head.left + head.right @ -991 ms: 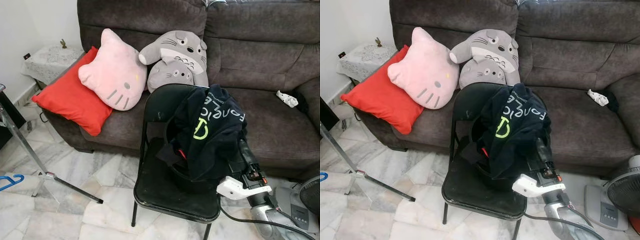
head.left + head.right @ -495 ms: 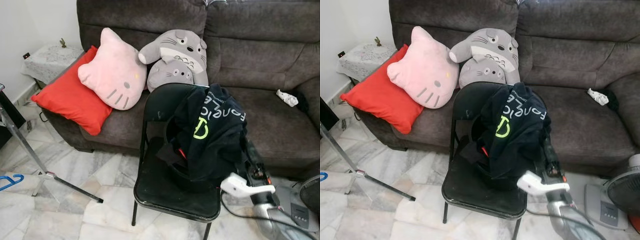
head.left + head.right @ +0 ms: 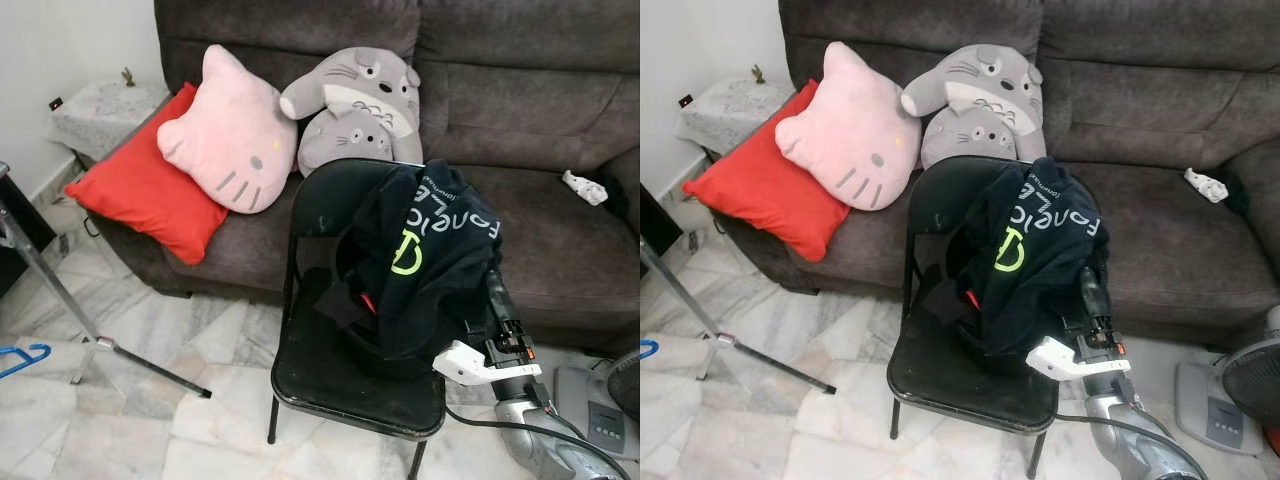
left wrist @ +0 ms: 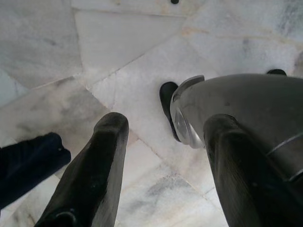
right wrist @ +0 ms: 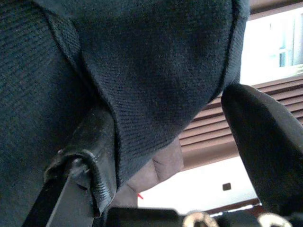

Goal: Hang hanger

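A blue hanger (image 3: 22,358) is up above the marble floor (image 3: 150,420), far left. The right hand (image 3: 492,296), fingers spread, pushes up against the dark shirt (image 3: 425,260) on the black folding chair (image 3: 330,370). The left hand (image 4: 161,137) hangs open.

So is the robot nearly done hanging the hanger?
Not yet. Nothing looks hung. The right gripper is at the dark shirt draped on the chair, fingers open. A blue hanger is up off the floor. Grasping, lifting and hanging are left.
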Available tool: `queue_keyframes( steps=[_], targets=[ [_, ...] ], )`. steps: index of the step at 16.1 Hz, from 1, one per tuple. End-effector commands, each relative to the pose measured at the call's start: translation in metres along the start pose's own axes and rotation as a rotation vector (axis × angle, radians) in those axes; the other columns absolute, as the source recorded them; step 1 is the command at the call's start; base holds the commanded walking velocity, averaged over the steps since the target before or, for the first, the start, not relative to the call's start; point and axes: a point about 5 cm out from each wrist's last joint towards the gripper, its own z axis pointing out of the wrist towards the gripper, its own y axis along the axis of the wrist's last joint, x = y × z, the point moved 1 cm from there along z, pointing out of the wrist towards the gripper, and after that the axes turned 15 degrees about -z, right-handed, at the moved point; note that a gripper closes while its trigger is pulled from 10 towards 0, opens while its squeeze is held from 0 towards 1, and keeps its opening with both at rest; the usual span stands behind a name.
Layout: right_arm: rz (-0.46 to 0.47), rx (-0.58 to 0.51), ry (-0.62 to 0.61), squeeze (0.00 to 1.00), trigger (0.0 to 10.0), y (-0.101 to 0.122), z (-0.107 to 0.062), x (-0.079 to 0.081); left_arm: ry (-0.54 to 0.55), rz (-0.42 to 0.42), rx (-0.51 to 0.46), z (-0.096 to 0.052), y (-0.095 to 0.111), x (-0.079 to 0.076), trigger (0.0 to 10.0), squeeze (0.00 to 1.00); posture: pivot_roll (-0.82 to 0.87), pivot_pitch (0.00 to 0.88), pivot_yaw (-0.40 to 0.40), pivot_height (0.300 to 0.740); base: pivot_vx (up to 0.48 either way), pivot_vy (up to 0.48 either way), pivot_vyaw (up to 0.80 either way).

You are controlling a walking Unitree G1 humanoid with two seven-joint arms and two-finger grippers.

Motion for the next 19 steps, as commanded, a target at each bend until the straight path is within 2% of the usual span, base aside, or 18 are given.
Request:
queue_keyframes(
  steps=[1, 2, 3, 10, 14, 16, 17, 19],
  targets=[
    [0.011, -0.006, -0.012, 0.00, 10.0, 0.002, -0.003, 0.001, 0.012, 0.010, 0.043, -0.004, -0.012, 0.004, 10.0, 0.00, -0.04, 0.170, 0.027, 0.740, 0.000, 0.000, 0.00],
    [0.024, 0.011, -0.078, 0.00, 10.0, 0.000, 0.000, -0.009, 0.010, 0.009, 0.037, -0.004, -0.011, 0.003, 10.0, 0.00, -0.05, 0.171, 0.026, 0.740, 0.000, 0.000, 0.00],
    [0.027, 0.015, -0.093, 0.00, 10.0, -0.002, 0.002, -0.012, 0.006, 0.011, 0.032, -0.003, -0.009, 0.003, 10.0, 0.00, -0.05, 0.171, 0.026, 0.740, 0.000, 0.000, 0.00],
    [0.032, 0.014, -0.154, 0.00, 10.0, -0.003, 0.004, -0.020, -0.005, 0.012, -0.008, 0.001, 0.003, 0.001, 10.0, 0.00, -0.04, 0.158, 0.018, 0.740, 0.000, 0.000, 0.00],
    [0.089, 0.124, -0.161, 0.00, 10.0, -0.012, -0.011, -0.024, -0.009, 0.013, -0.022, 0.001, 0.005, -0.001, 10.0, 0.00, -0.04, 0.146, 0.016, 0.740, 0.000, 0.000, 0.00],
    [0.158, 0.262, -0.141, 0.00, 10.0, -0.023, -0.016, -0.022, -0.015, 0.016, -0.031, 0.001, 0.006, -0.002, 10.0, 0.00, -0.05, 0.143, 0.016, 0.740, 0.000, 0.000, 0.00],
    [0.209, 0.373, -0.115, 0.00, 10.0, -0.034, -0.019, -0.017, -0.019, 0.018, -0.031, 0.001, 0.006, -0.003, 10.0, 0.00, -0.05, 0.139, 0.018, 0.740, 0.000, 0.000, 0.00],
    [0.256, 0.437, -0.098, 0.00, 10.0, -0.041, -0.017, -0.014, -0.019, 0.014, -0.032, 0.001, 0.006, -0.003, 10.0, 0.00, -0.05, 0.141, 0.016, 0.740, 0.000, 0.000, 0.00]
  ],
)
